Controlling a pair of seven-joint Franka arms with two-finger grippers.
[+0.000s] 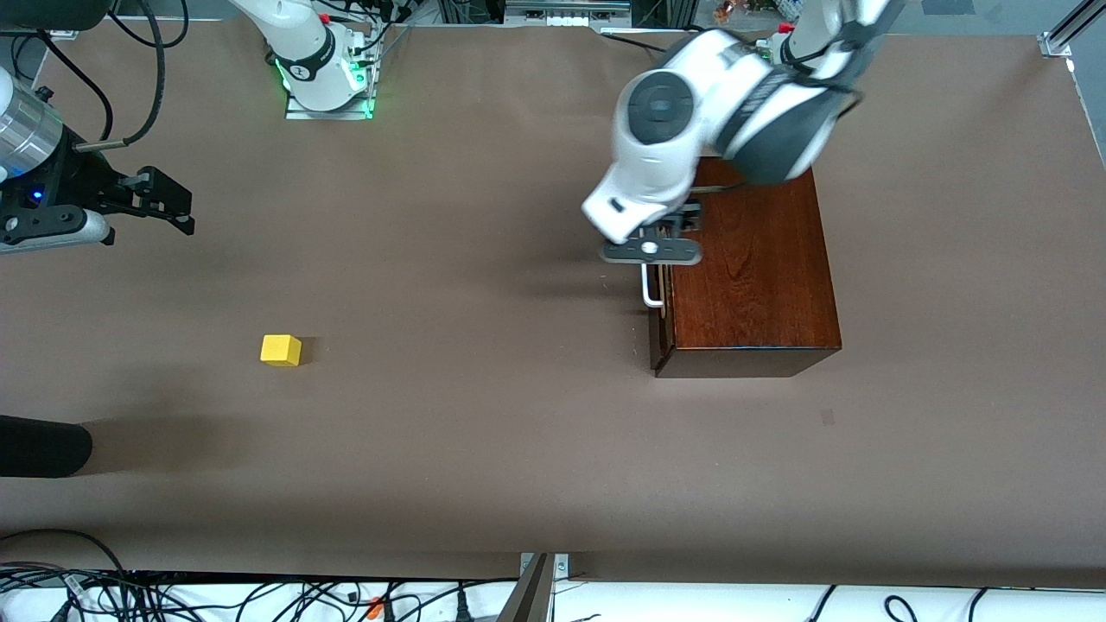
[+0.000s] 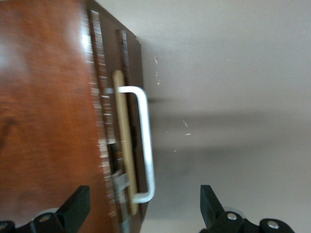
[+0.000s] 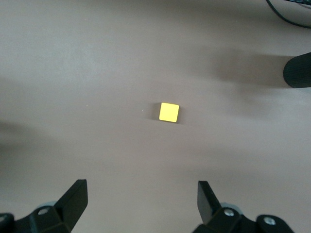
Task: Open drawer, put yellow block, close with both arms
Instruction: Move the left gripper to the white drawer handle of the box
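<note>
The mahogany box (image 1: pixel 756 268) stands toward the left arm's end of the table. Its drawer front (image 2: pixel 132 87) faces the right arm's end and carries a white bar handle (image 1: pixel 651 289). A thin pale wood strip (image 2: pixel 124 145) shows at the front. My left gripper (image 1: pixel 674 223) hangs open over the handle (image 2: pixel 146 141). In the left wrist view, the gripper (image 2: pixel 145 206) has one finger over the box top and one over the table. The yellow block (image 1: pixel 281 350) lies on the table toward the right arm's end. My right gripper (image 1: pixel 183 207) is open and empty, up over the table, with the block (image 3: pixel 169 112) ahead of the gripper (image 3: pixel 141 199).
A black rounded object (image 1: pixel 43 445) reaches in at the table edge at the right arm's end, nearer to the front camera than the block; it also shows in the right wrist view (image 3: pixel 297 70). Cables (image 1: pixel 259 596) lie along the front edge.
</note>
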